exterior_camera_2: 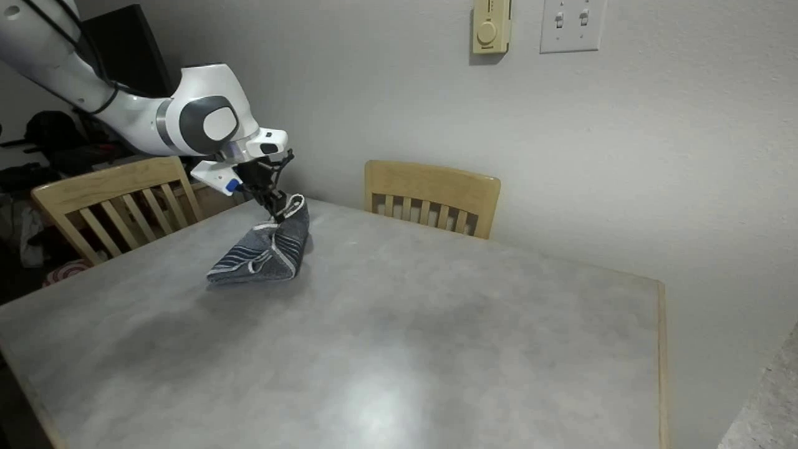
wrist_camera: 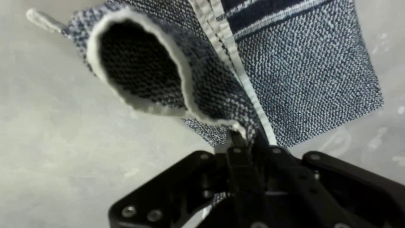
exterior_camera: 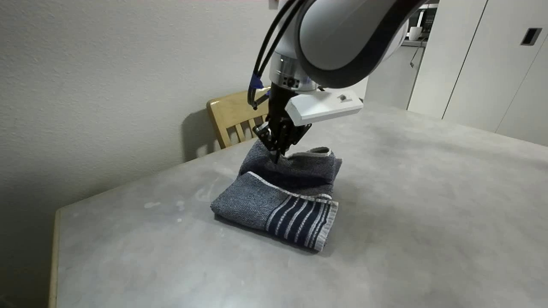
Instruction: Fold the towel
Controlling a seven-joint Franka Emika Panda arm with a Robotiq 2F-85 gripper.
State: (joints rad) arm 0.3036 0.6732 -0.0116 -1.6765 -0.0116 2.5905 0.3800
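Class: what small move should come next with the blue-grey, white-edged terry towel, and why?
Probably carry the raised end of the towel across its navy-and-white striped flap: the black fingers pinch that end's white edging, while the flap lies lower beside it.

In an exterior view the towel [exterior_camera: 274,201] at centre is flecked blue-grey with white edging, its lower right navy with white stripes; the gripper [exterior_camera: 277,157] at mid-frame is black; the tabletop [exterior_camera: 411,222] across the lower frame, mottled grey; the chair [exterior_camera: 235,110], upper centre, yellowish tan.
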